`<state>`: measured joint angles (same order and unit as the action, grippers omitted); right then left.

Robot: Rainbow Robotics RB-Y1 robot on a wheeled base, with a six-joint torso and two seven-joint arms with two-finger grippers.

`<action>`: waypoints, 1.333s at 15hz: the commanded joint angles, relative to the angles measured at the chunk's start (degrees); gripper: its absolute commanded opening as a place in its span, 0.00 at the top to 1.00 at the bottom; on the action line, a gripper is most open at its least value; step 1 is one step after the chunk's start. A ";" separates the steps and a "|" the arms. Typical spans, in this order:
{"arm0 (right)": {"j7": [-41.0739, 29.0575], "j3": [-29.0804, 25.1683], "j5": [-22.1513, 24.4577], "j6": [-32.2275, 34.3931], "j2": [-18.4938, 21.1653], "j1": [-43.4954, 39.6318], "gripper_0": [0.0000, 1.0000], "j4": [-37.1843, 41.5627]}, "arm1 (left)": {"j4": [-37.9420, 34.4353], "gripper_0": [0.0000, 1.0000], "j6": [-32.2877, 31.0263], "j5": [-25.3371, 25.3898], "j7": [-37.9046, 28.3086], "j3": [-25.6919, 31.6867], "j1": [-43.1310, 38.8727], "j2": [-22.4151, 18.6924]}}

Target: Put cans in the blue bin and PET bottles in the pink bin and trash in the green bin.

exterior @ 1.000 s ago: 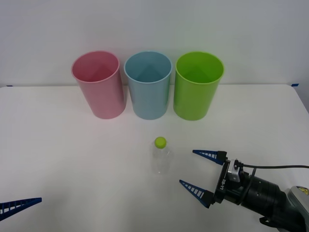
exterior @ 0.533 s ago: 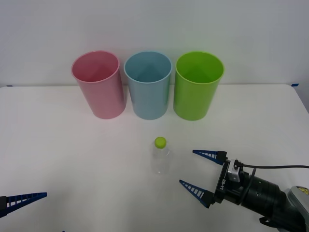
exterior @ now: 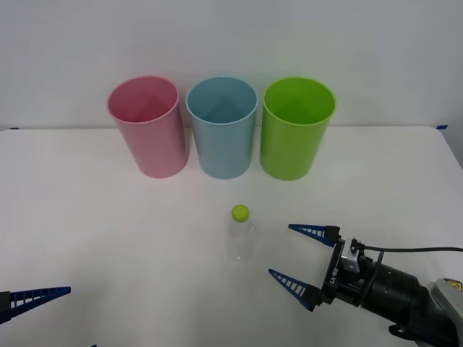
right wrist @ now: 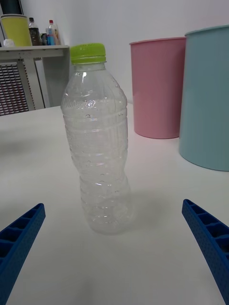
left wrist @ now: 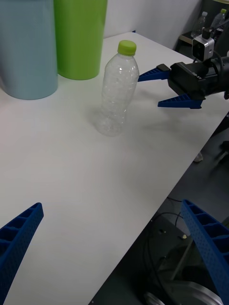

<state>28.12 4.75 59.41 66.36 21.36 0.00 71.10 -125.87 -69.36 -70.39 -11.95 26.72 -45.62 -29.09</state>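
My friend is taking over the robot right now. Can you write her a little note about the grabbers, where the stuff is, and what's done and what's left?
Right gripper: open, low over the table, beside the bottle, not touching it.
Left gripper: open, at the table's near left edge, holding nothing.
The bottle stands upright, green cap on, in front of the blue bin.
Pink bin, blue bin and green bin stand in a row at the back.
Done: nothing sorted yet.
Left: grab the bottle and drop it in the pink bin.
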 commanded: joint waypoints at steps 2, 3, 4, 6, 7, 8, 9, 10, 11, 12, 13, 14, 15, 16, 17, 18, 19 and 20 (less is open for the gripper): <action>0.00 0.00 0.00 0.00 0.00 0.00 0.00 0.00 | 0.01 0.00 0.02 -0.01 0.00 0.00 0.01 0.00; 0.00 0.00 0.00 0.00 0.00 0.00 0.00 0.00 | 0.01 0.00 0.02 -0.01 0.00 0.00 0.01 0.00; 0.00 0.00 0.00 0.00 0.00 0.00 0.00 0.00 | 0.01 0.00 0.02 -0.01 0.00 0.00 0.01 0.00; 0.00 0.00 0.00 0.00 0.00 0.00 0.00 0.00 | 0.01 0.00 0.02 -0.01 0.00 0.00 0.01 0.00; 0.00 0.00 0.00 0.00 0.00 0.00 0.00 0.00 | 0.01 0.00 0.02 -0.01 0.00 0.00 0.01 0.00; 0.00 0.00 0.00 0.00 0.00 0.00 0.00 0.00 | 0.01 0.00 0.02 -0.01 0.00 0.00 0.01 0.00; 0.00 0.00 0.00 0.00 0.00 0.00 0.00 0.00 | 0.01 0.00 0.02 -0.01 0.00 0.00 0.01 0.00; 0.00 0.00 0.00 0.00 0.00 0.00 0.00 0.00 | 0.01 0.00 0.02 -0.01 0.00 0.00 0.01 0.00; 0.00 0.00 0.00 0.00 0.00 0.00 0.00 0.00 | 0.01 0.00 0.02 -0.01 0.00 0.00 0.01 0.00; 0.00 0.00 0.00 0.00 0.00 0.00 0.00 0.00 | 0.01 0.00 0.02 -0.01 0.00 0.00 0.01 0.00; 0.00 0.00 0.00 0.00 0.00 0.00 0.00 0.00 | 0.01 0.00 0.02 -0.01 0.00 0.00 0.01 0.00; 0.00 0.00 0.00 0.00 0.00 0.00 0.00 0.00 | 0.01 0.00 0.02 -0.01 0.00 0.00 0.01 0.00; 0.00 0.00 0.00 0.00 0.00 0.00 0.00 0.00 | 0.01 0.00 0.02 -0.01 0.00 0.00 0.01 0.00; 0.00 0.00 0.00 0.00 0.00 0.00 0.00 0.00 | 0.01 0.00 0.02 -0.01 0.00 0.00 0.01 0.00; 0.00 0.00 0.00 0.00 0.00 0.00 0.00 0.00 | 0.01 0.00 0.02 -0.01 0.00 0.00 0.01 0.00; 0.00 0.00 0.00 0.00 0.00 0.00 0.00 0.00 | 0.01 0.00 0.02 -0.01 0.00 0.00 0.01 0.00; 0.00 0.00 0.00 0.00 0.00 0.00 0.00 0.00 | 0.01 0.00 0.02 -0.01 0.00 0.00 0.01 0.00; 0.00 0.00 0.00 0.00 0.00 0.00 0.00 0.00 | 0.01 0.00 0.02 -0.01 0.00 0.00 0.01 0.00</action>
<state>28.13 4.75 59.41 66.36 21.36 0.00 71.10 -125.86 -69.35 -70.40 -11.95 26.72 -45.62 -29.09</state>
